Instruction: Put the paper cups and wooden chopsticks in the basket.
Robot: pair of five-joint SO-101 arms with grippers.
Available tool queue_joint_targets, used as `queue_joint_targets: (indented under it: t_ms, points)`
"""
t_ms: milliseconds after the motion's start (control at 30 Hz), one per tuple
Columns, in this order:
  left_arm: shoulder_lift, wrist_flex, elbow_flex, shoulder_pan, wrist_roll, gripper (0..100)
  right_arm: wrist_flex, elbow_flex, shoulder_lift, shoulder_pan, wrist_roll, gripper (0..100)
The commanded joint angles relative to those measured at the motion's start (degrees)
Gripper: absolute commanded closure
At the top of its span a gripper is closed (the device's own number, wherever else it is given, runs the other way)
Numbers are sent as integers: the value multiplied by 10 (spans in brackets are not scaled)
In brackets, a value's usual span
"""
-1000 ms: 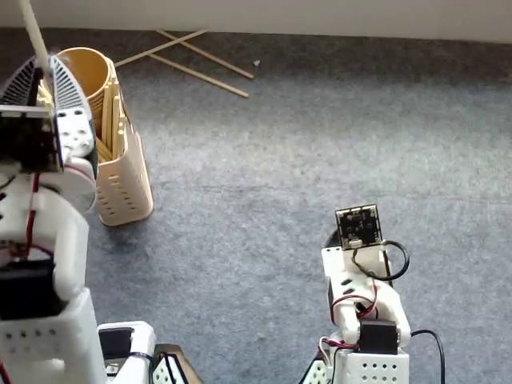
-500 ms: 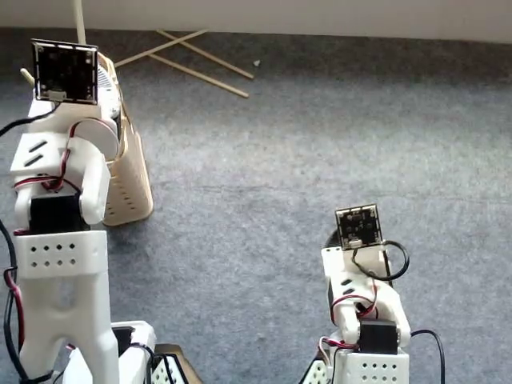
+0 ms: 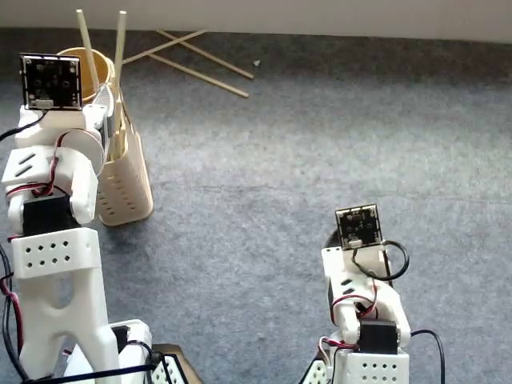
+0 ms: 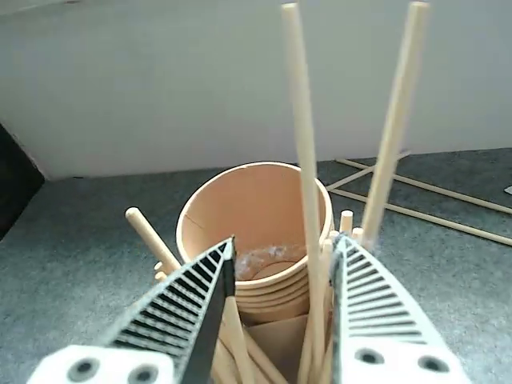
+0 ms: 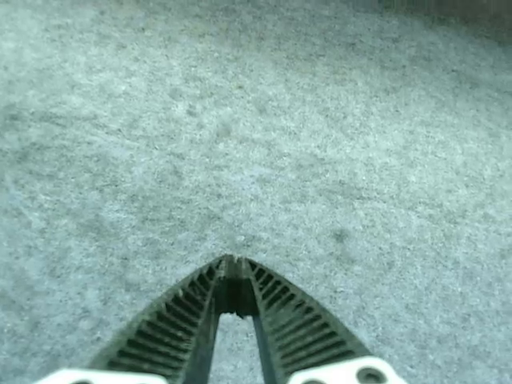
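The grey surface [image 3: 288,160] takes up most of the high view. The left arm [image 3: 56,256] stands along the left edge of that frame, its wrist over the basket [image 3: 128,192] in the upper left. The right arm [image 3: 364,304] sits folded at the lower right, well apart from everything else.

The basket stands upright on the surface. A stack of cups [image 4: 256,208] sits inside it, open side up, with several chopsticks [image 4: 152,236] packed in beside the stack.

In the left wrist view, we see the left pincer [image 4: 284,240] partly open over the basket, its jaws by the cups and the chopsticks beside them. One upright chopstick [image 4: 300,120] rises between the jaws, close to one of them. We cannot tell whether it touches. A second upright chopstick [image 4: 396,104] stands just outside that jaw.

The right pincer [image 5: 234,268] is pressed together with nothing in it, over bare surface.

Three loose chopsticks [image 3: 200,76] lie crossed on the surface at the top of the high view, right of the basket.
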Motion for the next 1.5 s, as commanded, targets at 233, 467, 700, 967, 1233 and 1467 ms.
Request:
queue_joint_targets:
  t_ms: [233, 467, 700, 967, 1233, 1467]
  points:
    - [-1, 116, -201, -92, 8, 789, -15, 67, -9, 3, 7, 978]
    - [4, 136, -113, -203, 8, 788, -15, 67, -9, 3, 7, 978]
    - [-15, 129, -144, -141, 8, 790, -15, 68, -9, 3, 6, 978]
    - [116, 57, -335, -15, 4, 790, -14, 68, -9, 3, 6, 978]
    - [170, 333, -335, -176, 7, 790, -15, 68, -9, 3, 6, 978]
    - [138, 315, -198, -166, 3, 790, -13, 68, -9, -10, 9, 978]
